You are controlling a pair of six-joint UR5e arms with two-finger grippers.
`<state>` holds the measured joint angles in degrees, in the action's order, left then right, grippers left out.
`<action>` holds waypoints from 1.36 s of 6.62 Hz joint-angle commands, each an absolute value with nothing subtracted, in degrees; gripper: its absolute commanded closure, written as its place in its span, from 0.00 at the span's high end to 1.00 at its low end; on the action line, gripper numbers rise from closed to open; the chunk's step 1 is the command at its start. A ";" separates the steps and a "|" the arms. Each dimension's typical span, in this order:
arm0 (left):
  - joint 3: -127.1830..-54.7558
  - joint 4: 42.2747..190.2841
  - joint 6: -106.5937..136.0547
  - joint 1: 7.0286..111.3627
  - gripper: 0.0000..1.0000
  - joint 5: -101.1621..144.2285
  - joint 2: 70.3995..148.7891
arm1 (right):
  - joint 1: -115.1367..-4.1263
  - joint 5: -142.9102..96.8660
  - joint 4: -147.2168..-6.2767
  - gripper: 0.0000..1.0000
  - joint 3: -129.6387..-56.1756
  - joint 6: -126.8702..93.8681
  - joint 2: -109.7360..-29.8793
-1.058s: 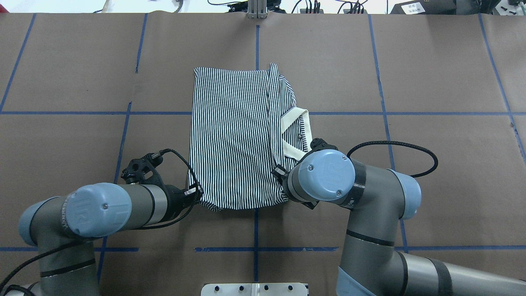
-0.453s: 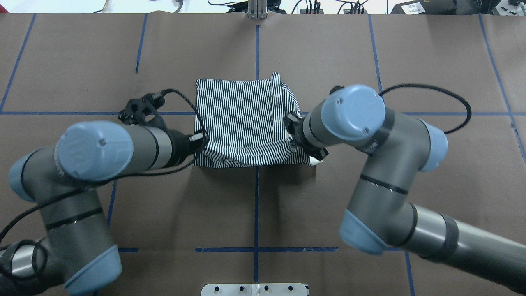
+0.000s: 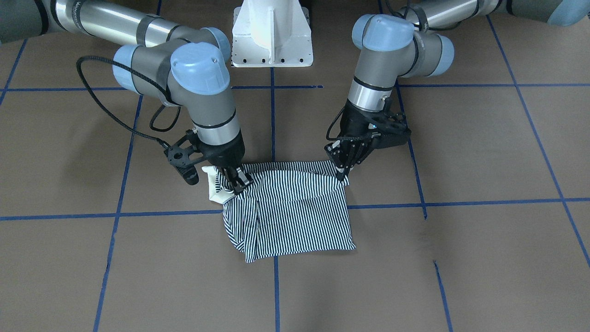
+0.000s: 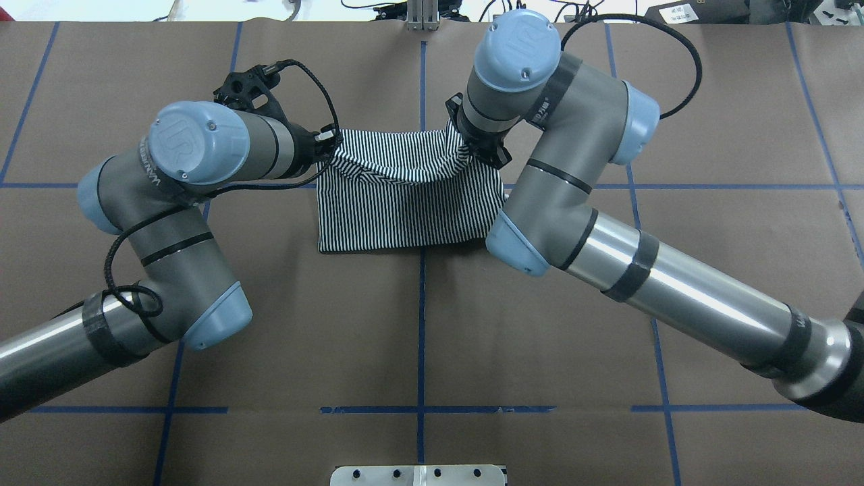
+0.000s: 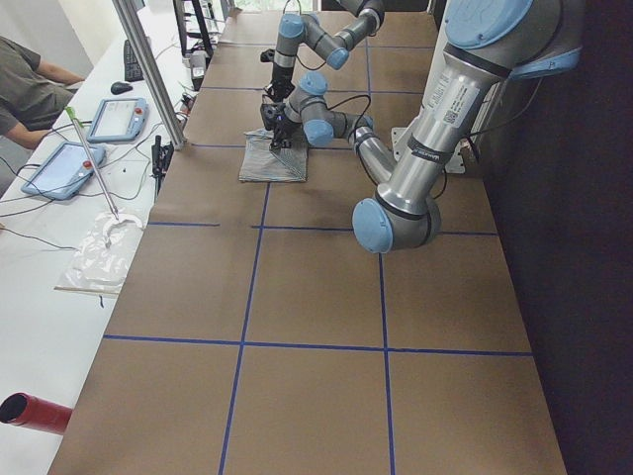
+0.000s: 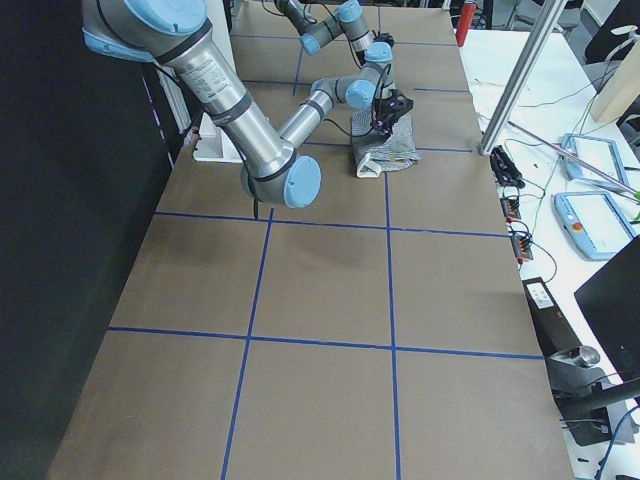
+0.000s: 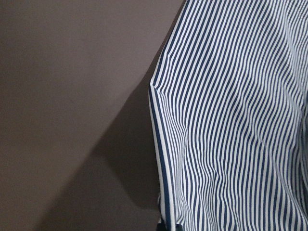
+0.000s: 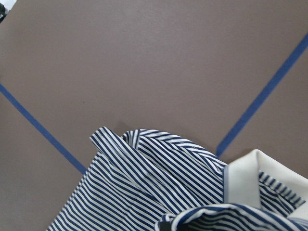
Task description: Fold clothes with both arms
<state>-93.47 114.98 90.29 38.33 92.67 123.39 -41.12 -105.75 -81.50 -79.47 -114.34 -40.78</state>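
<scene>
From the front, your left gripper (image 3: 343, 170) and right gripper (image 3: 237, 180) each clamp a corner of the shirt (image 3: 295, 226), which rests on the table (image 3: 461, 258). From overhead, the raised edge runs crosswise between them, close above the shirt's far edge, with both grippers equally near it.

Both arms have reached out from the pedestal (image 3: 272, 32). The left gripper (image 3: 343, 174) and right gripper (image 3: 238, 183), which pinched the shirt (image 4: 405, 216) along its edge nearest the pedestal a second ago, have carried that edge up and away from the pedestal, over the rest of the cloth. The edge now hangs raised and sags between them. The shirt, first spread long and flat, is doubled, and its side nearest the pedestal is now a fold lying farther from it. The collar (image 3: 214, 189), earlier flat on the shirt's right side, is bunched up beside the right gripper.
</scene>
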 commanded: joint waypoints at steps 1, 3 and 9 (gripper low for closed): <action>-83.89 119.26 86.50 39.81 0.00 92.55 126.28 | -43.93 -108.96 -75.33 0.47 -67.09 -106.41 -37.00; -66.79 129.15 81.41 42.61 0.58 92.29 133.38 | -44.90 -109.33 -64.50 1.00 -51.93 -100.83 -30.79; -73.92 132.98 81.13 43.17 0.00 103.36 130.69 | -42.32 -116.37 -67.32 0.00 -74.68 -96.68 -44.28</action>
